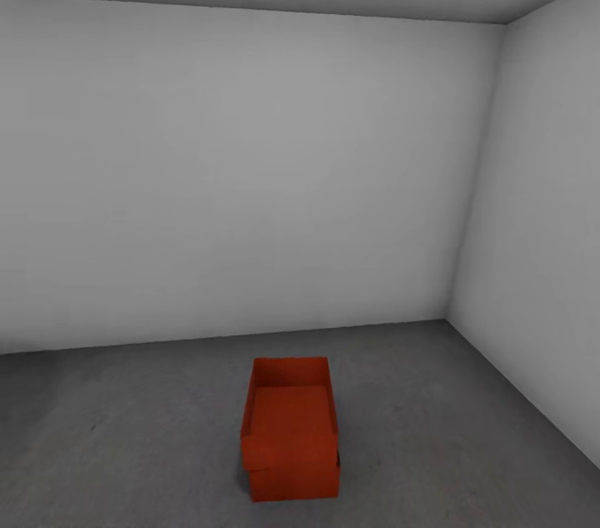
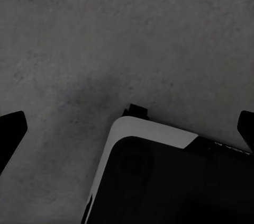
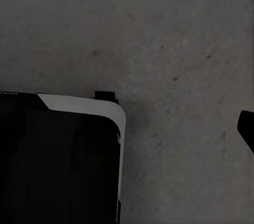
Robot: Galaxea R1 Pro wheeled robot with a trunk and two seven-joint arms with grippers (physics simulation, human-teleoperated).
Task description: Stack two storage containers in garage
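Note:
Two red-orange storage containers stand stacked on the dark grey garage floor (image 1: 125, 436), near the corner of the white walls. The upper container (image 1: 290, 415) sits open-topped and slightly askew on the lower container (image 1: 297, 485), of which a strip of wall shows. My left gripper (image 2: 127, 128) hangs open over bare concrete, with a dark fingertip (image 2: 10, 134) at each side of its wrist view and nothing between them. My right gripper (image 3: 127, 128) is open too; one fingertip (image 3: 246, 126) shows at the edge. Neither gripper is near the containers.
Plain white-grey walls (image 1: 250, 178) meet at a corner on the right (image 1: 479, 203). My black and white base shows below both wrists (image 2: 159, 181) (image 3: 58, 160). Open concrete lies on either side of the stack.

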